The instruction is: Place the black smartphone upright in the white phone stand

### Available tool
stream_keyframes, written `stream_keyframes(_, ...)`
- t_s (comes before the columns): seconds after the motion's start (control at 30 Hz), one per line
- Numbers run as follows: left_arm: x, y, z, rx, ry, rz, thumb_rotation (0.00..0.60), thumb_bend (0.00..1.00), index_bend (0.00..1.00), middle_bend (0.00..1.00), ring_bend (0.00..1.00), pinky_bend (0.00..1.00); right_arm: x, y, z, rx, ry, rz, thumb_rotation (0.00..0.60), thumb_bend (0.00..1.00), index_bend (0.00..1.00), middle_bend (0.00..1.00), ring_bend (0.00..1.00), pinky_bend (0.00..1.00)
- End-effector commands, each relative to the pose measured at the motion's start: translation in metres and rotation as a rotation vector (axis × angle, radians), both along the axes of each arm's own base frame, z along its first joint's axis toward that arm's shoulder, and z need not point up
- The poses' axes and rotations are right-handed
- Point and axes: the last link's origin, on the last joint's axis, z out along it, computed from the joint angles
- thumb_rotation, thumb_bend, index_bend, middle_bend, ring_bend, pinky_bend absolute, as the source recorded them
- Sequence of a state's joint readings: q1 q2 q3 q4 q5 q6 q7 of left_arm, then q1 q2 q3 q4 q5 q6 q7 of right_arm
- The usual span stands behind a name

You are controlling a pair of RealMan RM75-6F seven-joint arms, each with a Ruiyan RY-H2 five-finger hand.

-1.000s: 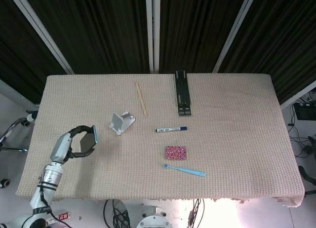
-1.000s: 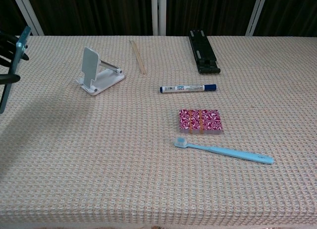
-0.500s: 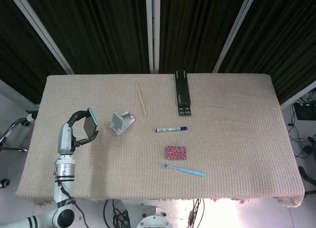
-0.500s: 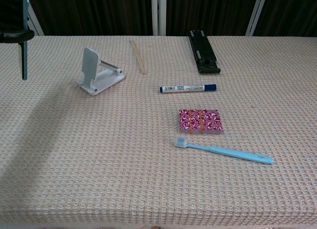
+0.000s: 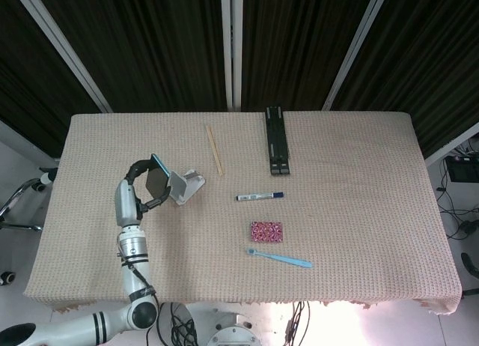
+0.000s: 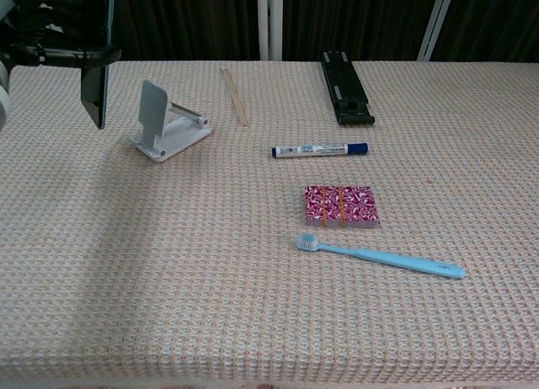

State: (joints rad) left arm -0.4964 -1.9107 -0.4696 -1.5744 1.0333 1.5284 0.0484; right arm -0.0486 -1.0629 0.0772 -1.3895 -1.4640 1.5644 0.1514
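dark slatted panels with pale uprights close off the back of the scene, and in front of them a table [image 5: 359, 159] under a beige woven cloth carries everything. near its left-centre sits the white phone stand [image 5: 185, 186], its backrest tilted and its base lip facing roughly toward eight o'clock in the head view, presumably so a phone can lean back and be caught by the lip. the left hand [image 5: 142, 190] hangs just at the stand's nine o'clock side, clamping the black smartphone [image 5: 158, 180] by its edges, with fingers on the far side and the thumb on the near side; the phone is held on end with its broad face turned toward the stand, a pose that seems chosen so it can go onto the rest without being re-gripped. in the chest view the phone [image 6: 94, 95] shows nearly edge-on, clear of the cloth and apart from the stand [image 6: 165, 124], so it is not yet seated. the likely remaining work is to carry it in over the lip, lower it and let go; a tilt or a nudge might push the light stand along the cloth. the right hand shows in neither view. other things lie away from the action: chopsticks [image 5: 214, 149] at the stand's one o'clock, a black bracket [image 5: 276, 140] further back, a marker [image 5: 260, 196], a red patterned pad [image 5: 266, 231] and a blue toothbrush [image 5: 279, 258] toward four o'clock.
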Motion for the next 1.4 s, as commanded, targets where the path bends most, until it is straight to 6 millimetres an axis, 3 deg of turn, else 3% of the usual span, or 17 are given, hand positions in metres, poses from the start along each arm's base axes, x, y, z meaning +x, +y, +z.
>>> stream_keyframes(0.03, 0.004, 0.003, -0.007, 0.011, -0.003, 0.022, 0.600, 0.37, 0.52, 0.70, 0.29, 0.24, -0.001, 0.000, 0.001, 0.000, 0.000, 0.000, 0.600, 0.20, 0.00, 0.00, 0.00, 0.00)
stream_keyframes(0.8, 0.029, 0.008, -0.050, 0.018, -0.137, 0.097, 0.600, 0.37, 0.51, 0.70, 0.29, 0.24, -0.009, 0.006, 0.009, 0.018, 0.001, -0.003, 0.600, 0.20, 0.00, 0.00, 0.00, 0.00)
stream_keyframes(1.4, 0.032, 0.014, -0.061, 0.030, -0.135, 0.080, 0.600, 0.37, 0.51, 0.70, 0.29, 0.24, -0.022, 0.014, 0.013, 0.000, -0.023, -0.028, 0.600, 0.20, 0.00, 0.00, 0.00, 0.00)
